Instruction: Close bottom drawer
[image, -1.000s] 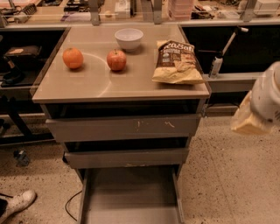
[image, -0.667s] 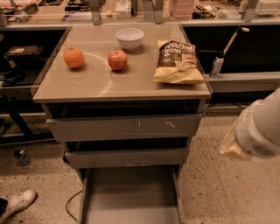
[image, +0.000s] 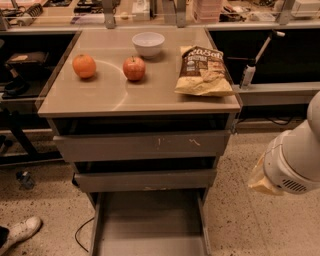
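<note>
The bottom drawer (image: 150, 220) is the lowest and narrowest of three grey-beige drawers in the cabinet. It stands pulled far out toward me, showing its flat bare floor and thin side walls. Its front runs off the bottom edge of the camera view. The middle drawer (image: 145, 179) and the top drawer (image: 142, 146), which has white scratch marks, are each pulled out a little. A white arm segment (image: 295, 157) hangs at the right, beside the cabinet and level with the drawers. My gripper is in view, at the arm's end.
On the cabinet top (image: 105, 95) lie an orange (image: 84, 65), an apple (image: 134, 68), a white bowl (image: 148, 43) and a chip bag (image: 202, 70). A shoe (image: 20, 231) and a cable (image: 80, 235) are on the speckled floor at the left. Shelving stands behind.
The white arm has come down and moved left, from beside the cabinet top to beside the drawers. The drawers have not moved.
</note>
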